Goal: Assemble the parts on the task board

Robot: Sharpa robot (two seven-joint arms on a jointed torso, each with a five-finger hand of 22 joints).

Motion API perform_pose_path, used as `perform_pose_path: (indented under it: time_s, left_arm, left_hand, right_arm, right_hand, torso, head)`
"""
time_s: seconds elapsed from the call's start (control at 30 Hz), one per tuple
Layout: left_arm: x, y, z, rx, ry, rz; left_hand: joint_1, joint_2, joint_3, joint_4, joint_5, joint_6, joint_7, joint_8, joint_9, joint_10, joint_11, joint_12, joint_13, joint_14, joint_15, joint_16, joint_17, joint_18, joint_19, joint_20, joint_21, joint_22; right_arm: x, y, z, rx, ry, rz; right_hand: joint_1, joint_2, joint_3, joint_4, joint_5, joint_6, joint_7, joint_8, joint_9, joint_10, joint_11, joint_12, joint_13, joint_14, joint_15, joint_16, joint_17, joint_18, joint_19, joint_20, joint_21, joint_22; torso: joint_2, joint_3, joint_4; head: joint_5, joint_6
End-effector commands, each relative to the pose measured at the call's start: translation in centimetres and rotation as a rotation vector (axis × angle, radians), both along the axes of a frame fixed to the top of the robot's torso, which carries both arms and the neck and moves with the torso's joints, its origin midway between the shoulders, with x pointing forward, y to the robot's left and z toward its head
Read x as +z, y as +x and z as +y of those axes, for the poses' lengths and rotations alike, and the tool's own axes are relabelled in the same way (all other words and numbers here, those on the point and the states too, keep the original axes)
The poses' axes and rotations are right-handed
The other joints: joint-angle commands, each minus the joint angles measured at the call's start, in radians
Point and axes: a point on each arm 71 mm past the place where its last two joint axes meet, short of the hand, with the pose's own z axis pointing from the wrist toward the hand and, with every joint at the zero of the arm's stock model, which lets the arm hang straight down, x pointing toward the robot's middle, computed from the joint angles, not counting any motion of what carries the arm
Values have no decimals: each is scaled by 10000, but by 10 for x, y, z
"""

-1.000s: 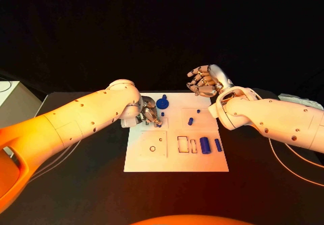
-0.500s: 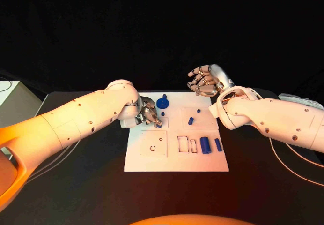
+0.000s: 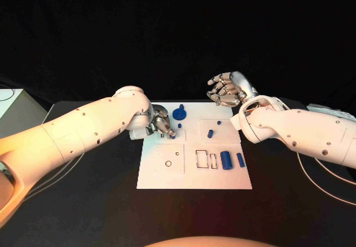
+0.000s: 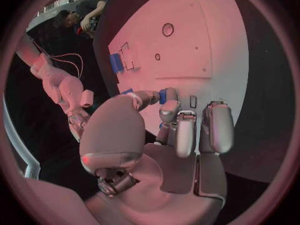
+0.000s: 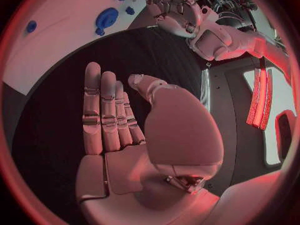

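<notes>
A black desk (image 3: 89, 206) is set against a dark background, and the white task board (image 3: 194, 177) is laid at its middle. On the board, a round blue part (image 3: 179, 113) is seen near the far edge, two small blue pegs (image 3: 210, 133) on the right half, and a thick blue cylinder (image 3: 225, 159) with a thinner blue pin (image 3: 239, 159) beside the rectangular slots nearer the robot. The left robot hand (image 3: 162, 125) is lowered over the board's far left area; in the left wrist view a small blue part (image 4: 166, 95) is seen pinched at its fingertips (image 4: 170, 108). The right robot hand (image 3: 227, 89) is held up beyond the board's far right corner, its fingers partly curled and close together, with nothing in them. The step in hand is judged to be the placing of that pinched part. A matching hole must next be found and the part lowered squarely into it.
</notes>
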Motion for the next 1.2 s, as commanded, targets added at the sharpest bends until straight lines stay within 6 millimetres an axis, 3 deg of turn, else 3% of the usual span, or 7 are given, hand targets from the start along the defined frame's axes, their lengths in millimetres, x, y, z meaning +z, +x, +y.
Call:
perform_pose_path:
  time_s: [0.03, 1.2]
  left_arm:
    - [3, 1, -1, -34, 212, -396]
    - [2, 2, 0, 474, 19, -1213]
  left_hand:
    - [-75, -1, 741, -794, 40, 29, -44, 34, 24, 70, 4, -27, 27, 1003, -60, 65, 2528, -187, -7, -63, 50, 6]
    - [-139, -5, 754, -807, 88, 44, -58, 50, 70, 104, -9, -16, 62, 1000, -74, 59, 2518, -178, -23, -75, 29, -28]
  right_arm:
    - [0, 0, 0, 70, -53, 1]
    - [2, -1, 0, 43, -11, -265]
  right_hand:
    - [0, 23, -41, 19, 32, -1, 46, 49, -8, 49, 7, -39, -9, 89, -5, -34, 17, 100, 83, -4, -67, -9]
    - [8, 6, -56, 7, 59, -4, 40, 54, -25, 43, 1, -51, -49, 98, -10, -84, 41, 103, 97, -7, -98, -53]
  torso:
    - [9, -6, -9]
    - [5, -7, -8]
  head:
    - [6, 5]
    - [5, -90]
